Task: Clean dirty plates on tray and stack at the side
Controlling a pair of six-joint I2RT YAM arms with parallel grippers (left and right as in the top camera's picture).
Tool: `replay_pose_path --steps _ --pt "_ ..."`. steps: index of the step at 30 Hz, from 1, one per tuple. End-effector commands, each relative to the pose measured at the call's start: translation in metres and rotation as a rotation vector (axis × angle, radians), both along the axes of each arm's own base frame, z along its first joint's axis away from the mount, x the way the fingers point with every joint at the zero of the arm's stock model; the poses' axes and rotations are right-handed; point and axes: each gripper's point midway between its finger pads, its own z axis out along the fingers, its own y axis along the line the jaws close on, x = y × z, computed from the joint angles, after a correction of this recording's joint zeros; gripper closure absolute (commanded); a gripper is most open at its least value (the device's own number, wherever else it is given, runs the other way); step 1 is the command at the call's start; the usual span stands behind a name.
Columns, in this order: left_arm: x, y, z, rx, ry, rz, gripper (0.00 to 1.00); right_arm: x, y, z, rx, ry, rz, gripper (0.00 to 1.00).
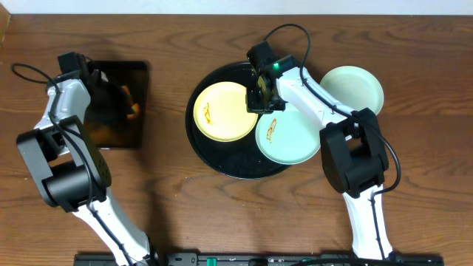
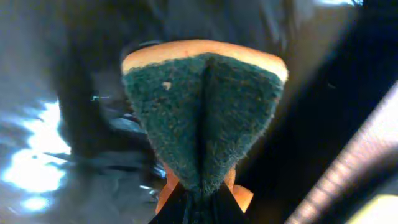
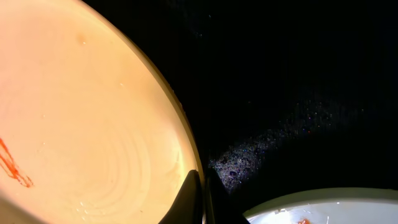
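Observation:
A yellow plate [image 1: 221,111] with an orange smear and a mint-white plate [image 1: 287,134] with an orange-brown smear lie on the round black tray [image 1: 222,164]. A second mint-white plate [image 1: 355,89] lies on the table right of the tray. My right gripper [image 1: 259,97] is shut on the yellow plate's right rim [image 3: 180,118]; the smeared mint plate shows at the lower right of the right wrist view [image 3: 323,208]. My left gripper [image 1: 127,103] is shut on the orange-green sponge [image 2: 205,112] over the rectangular black tray [image 1: 118,129].
The rectangular black tray is wet and glossy in the left wrist view [image 2: 43,143]. Both arm bases stand at the table's front edge. Bare brown wood lies between the two trays.

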Motion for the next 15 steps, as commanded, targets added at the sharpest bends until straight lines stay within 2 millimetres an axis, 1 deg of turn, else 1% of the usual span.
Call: replay_pose_path --steps 1,3,6,9,11,13,15 --pt "0.007 -0.018 0.028 -0.18 -0.037 0.087 0.93 -0.001 0.004 -0.005 -0.02 -0.006 0.026 0.99" --pt "0.005 -0.014 0.024 -0.164 -0.026 0.095 0.92 -0.001 0.004 -0.005 -0.019 -0.008 0.026 0.99" --pt "-0.002 -0.001 0.017 -0.095 0.011 0.122 0.93 -0.001 0.004 -0.005 -0.02 -0.006 0.027 0.99" --pt "-0.003 0.006 0.019 -0.094 0.005 0.138 0.93 -0.002 0.004 -0.005 -0.022 -0.006 0.037 0.99" --pt "-0.004 0.016 0.028 -0.086 -0.016 0.157 0.93 -0.002 0.004 -0.005 -0.022 -0.006 0.037 0.99" --pt "-0.004 0.022 0.037 -0.076 -0.039 0.161 0.93 -0.001 0.004 -0.005 -0.022 -0.007 0.037 0.99" --pt "-0.004 0.026 0.051 -0.059 -0.073 0.153 0.92 -0.001 0.004 -0.005 -0.021 -0.008 0.037 0.99"
